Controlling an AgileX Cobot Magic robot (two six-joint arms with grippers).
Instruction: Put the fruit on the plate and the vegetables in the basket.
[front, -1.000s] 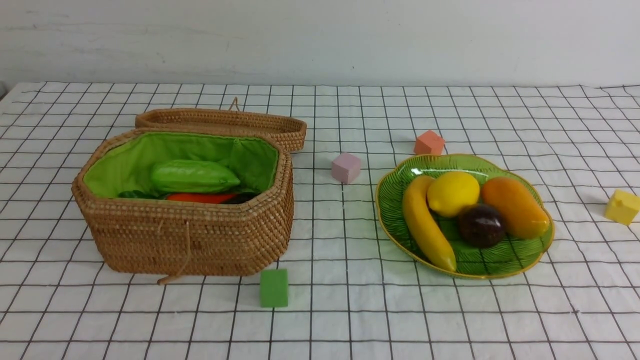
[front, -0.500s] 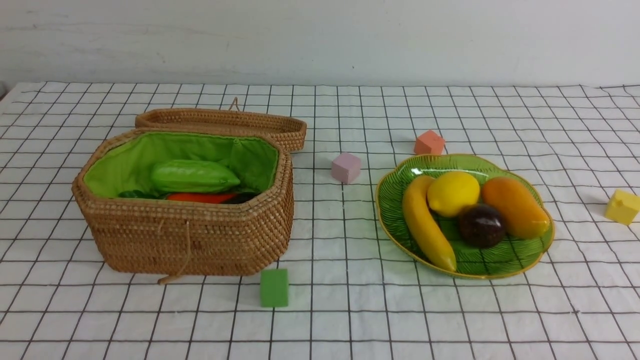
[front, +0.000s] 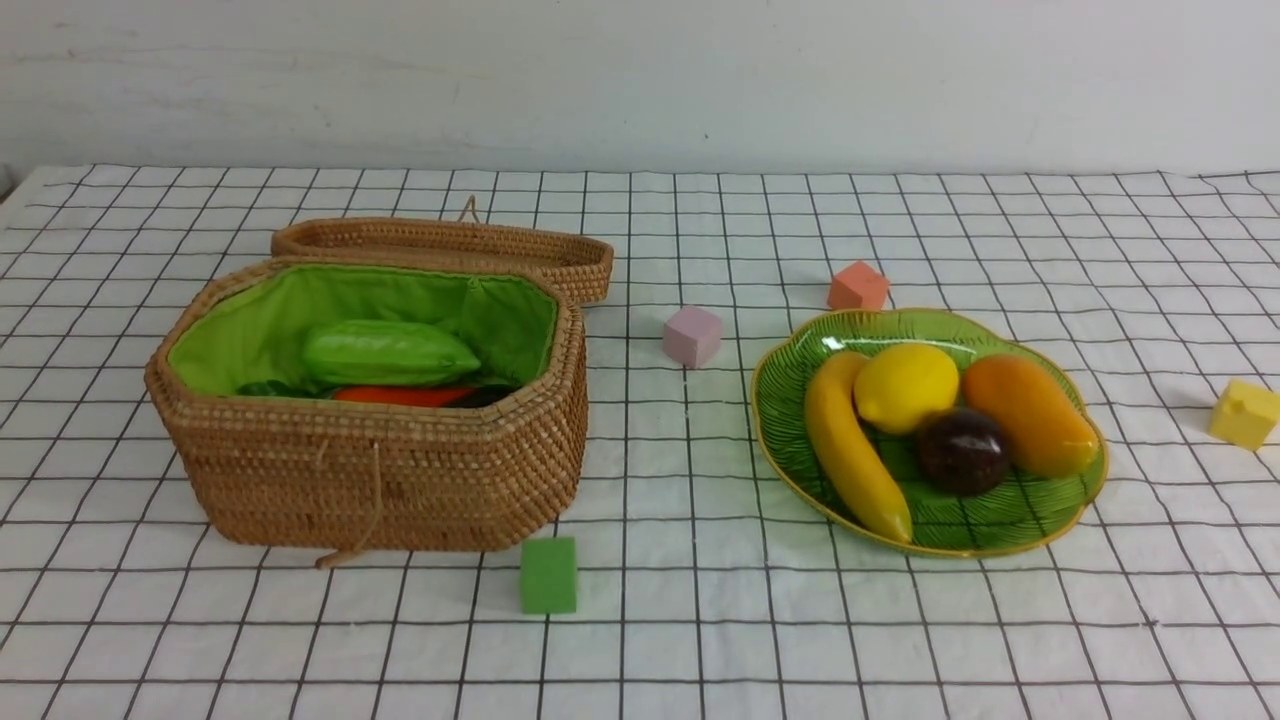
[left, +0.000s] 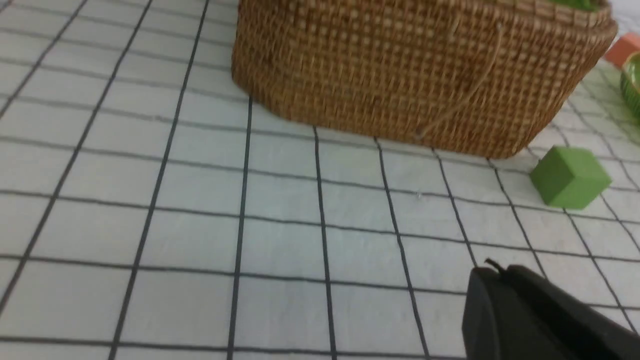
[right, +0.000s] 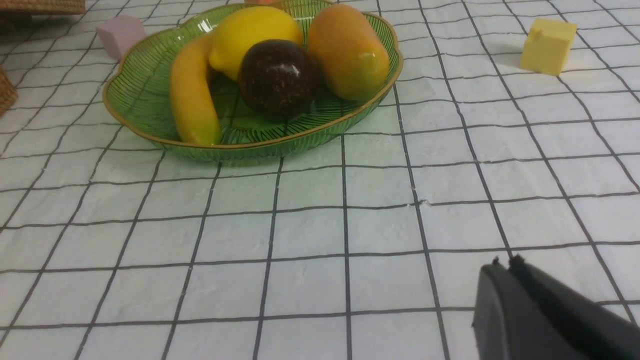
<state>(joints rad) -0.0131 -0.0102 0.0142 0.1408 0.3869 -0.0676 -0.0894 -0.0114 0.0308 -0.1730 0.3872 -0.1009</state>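
Both pincers (left: 495, 270) (right: 502, 267) closed; 4 fruits (front: 905, 385) on plate (front: 1000, 515).

The basket (front: 370, 470) is rough woven wicker lined with bright green cloth. The plate (front: 1000, 520) is glossy, ribbed, translucent green glass with a gold rim. The lemon (front: 906, 387), mango (front: 1030, 413) and gourd (front: 388, 352) look like shiny smooth plastic. The tablecloth (front: 700, 640) is matt, slightly wrinkled fabric.
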